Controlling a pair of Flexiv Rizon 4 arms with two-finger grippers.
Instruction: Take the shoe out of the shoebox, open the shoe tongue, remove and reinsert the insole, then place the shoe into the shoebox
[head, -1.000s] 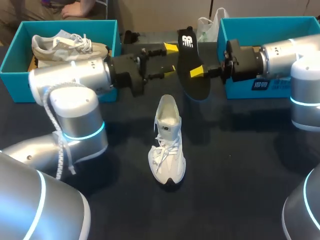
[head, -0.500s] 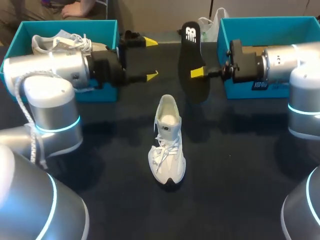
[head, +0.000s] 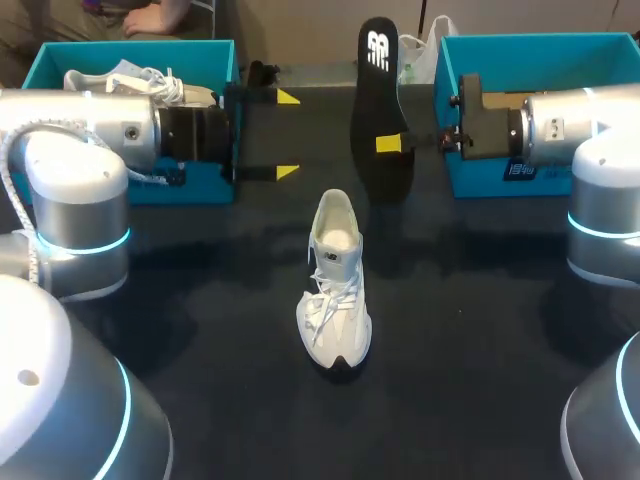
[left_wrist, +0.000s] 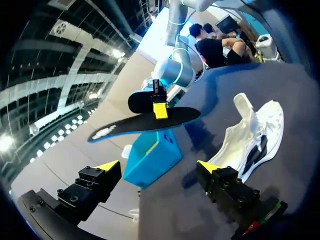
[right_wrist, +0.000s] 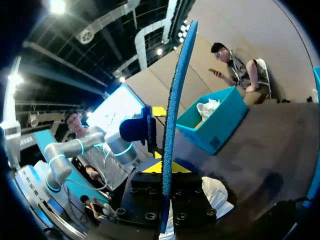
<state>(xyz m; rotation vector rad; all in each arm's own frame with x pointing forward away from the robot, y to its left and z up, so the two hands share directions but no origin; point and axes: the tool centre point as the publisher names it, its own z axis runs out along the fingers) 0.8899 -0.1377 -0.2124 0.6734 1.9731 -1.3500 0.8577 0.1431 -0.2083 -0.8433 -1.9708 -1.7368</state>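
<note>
1. The dark surface (head: 470, 350) lies open to the left, right and near side of the white shoe (head: 335, 290), which stands alone in the middle, its toe toward the near edge and its heel toward the far edge.
2. The tighter room is at the far side. There the black insole (head: 380, 110) hangs off the surface in the gap between the two boxes, just beyond the shoe's heel.
3. You have two teal shoeboxes: the left shoebox (head: 30, 130) at the far left corner and the right shoebox (head: 540, 45) at the far right corner.
4. You have two shoes: the one on the surface and a second shoe (head: 130, 85), which lies inside the left shoebox.
5. Your right arm lies across the right shoebox and hides its floor, so you cannot tell what it holds.
6. There is one insole. The right gripper (head: 386, 145) has its fingers pinching it from both faces about midway along. In the right wrist view it stands edge-on between the fingers.
7. The left gripper (head: 287, 135) hangs in front of the left shoebox with its fingers spread wide and nothing between them, pointing toward the insole and well apart from it.
</note>
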